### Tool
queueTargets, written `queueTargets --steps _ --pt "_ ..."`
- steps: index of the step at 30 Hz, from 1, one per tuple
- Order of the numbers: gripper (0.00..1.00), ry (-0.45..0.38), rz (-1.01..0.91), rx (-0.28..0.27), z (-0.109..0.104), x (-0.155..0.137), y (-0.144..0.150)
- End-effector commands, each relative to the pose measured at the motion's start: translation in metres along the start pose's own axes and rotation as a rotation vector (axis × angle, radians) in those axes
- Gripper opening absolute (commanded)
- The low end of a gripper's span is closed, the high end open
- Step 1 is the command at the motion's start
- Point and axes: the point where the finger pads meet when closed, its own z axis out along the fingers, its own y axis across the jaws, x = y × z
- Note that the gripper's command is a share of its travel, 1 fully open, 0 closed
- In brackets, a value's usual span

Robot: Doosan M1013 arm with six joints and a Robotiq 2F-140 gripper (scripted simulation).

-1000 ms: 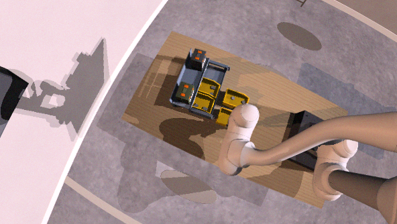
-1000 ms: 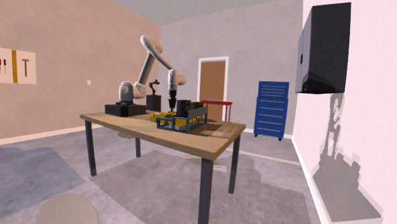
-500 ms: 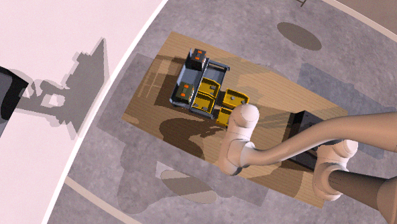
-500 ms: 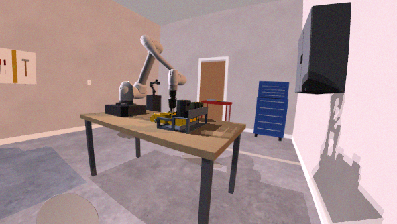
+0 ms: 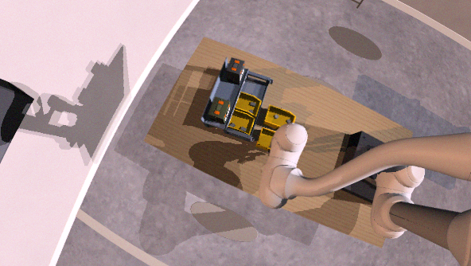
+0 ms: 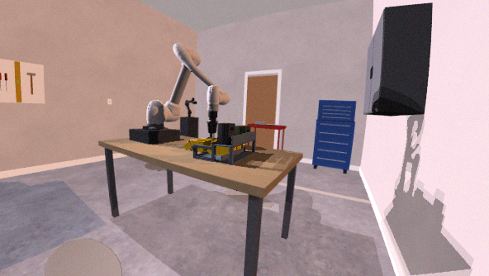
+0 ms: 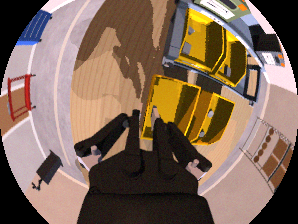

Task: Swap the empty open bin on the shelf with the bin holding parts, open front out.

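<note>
nearest the wrist camera is the black two-finger gripper (image 7: 146,109) (image 6: 212,131), pointing down at the near side wall of an empty yellow open-fronted bin (image 7: 172,97) (image 5: 264,138). its fingers are mostly drawn together but not clenched: a narrow space shows between the tips. one finger is outside the bin's wall and the other is over its inner side, with the thin yellow wall between them. a slim gap seems to show beside the wall, so the fingers look released rather than grasping; i cannot tell whether either tip touches it. in the top view the white jointed arm (image 5: 278,175) (image 6: 194,66) hides the fingers and covers part of this bin.

the empty bin is off the shelf, on the light wood worktop (image 5: 318,107) (image 6: 231,171) (image 7: 97,65). just beside it, also on the worktop, is the yellow open-fronted bin with small grey parts (image 7: 215,120) (image 5: 279,116), away from the fingers.

in front of both is the blue-grey metal shelf (image 5: 259,77) (image 6: 244,138) (image 7: 174,42). two more yellow bins holding grey parts stand in it side by side, one at the end (image 5: 240,122) (image 7: 202,40) and one next to it (image 5: 248,104) (image 7: 234,57). past that second one, the shelf has an open spot. a green box with orange marks (image 5: 219,111) and a dark box with orange marks (image 5: 235,68) sit on the upper board.

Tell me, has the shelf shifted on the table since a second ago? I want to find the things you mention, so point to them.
No. In the top view, the shelf (image 5: 228,89) (image 6: 244,137) (image 7: 175,42) stands in the same spot against the edges of the table (image 5: 179,131) (image 6: 272,175) (image 7: 95,75).
</note>
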Motion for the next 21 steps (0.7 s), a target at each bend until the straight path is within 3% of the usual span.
queueTargets --steps 1,21 --pt "0.24 -0.002 0.0 0.005 0.0038 -0.001 -0.0032" --pt "0.24 -0.002 0.0 0.005 0.0004 -0.001 -0.0032"
